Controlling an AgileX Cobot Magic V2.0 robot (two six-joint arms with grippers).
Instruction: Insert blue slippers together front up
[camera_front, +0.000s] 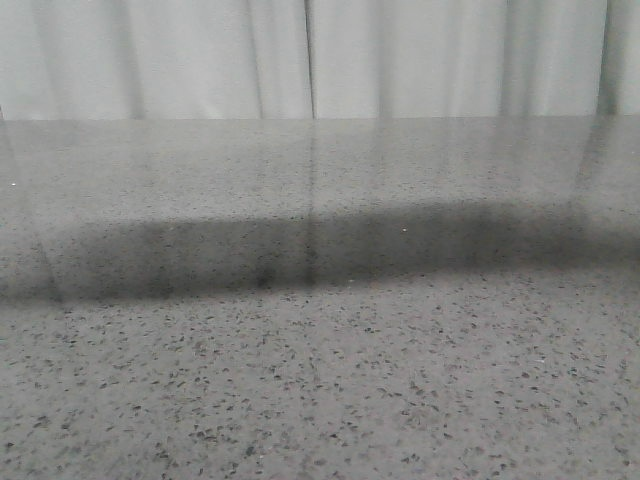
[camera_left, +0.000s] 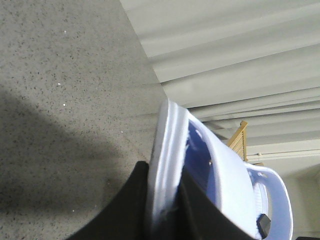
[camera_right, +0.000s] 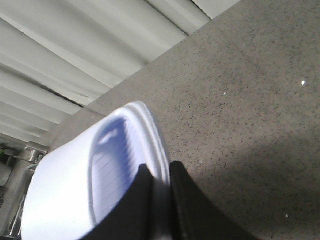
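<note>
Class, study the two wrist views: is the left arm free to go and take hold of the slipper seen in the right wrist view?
Probably not: the left claw is already shut on its own slipper, and the right claw grips the other slipper.

Legible text, labels, brands, numbers, signs: none in any view. Speckled grey table top (camera_front: 320, 380): no marking or print. Pale pleated curtain (camera_front: 320, 55) across the upper part of the front view: plain. Blue slipper in the left wrist view (camera_left: 225, 175): strap and ribbed footbed show no logo, size mark or lettering. Blue slipper in the right wrist view (camera_right: 100, 170): footbed ribs only, no embossed mark readable. Wooden object (camera_left: 239, 140) at right of the left wrist view: unmarked, too small a part visible to tell more.
</note>
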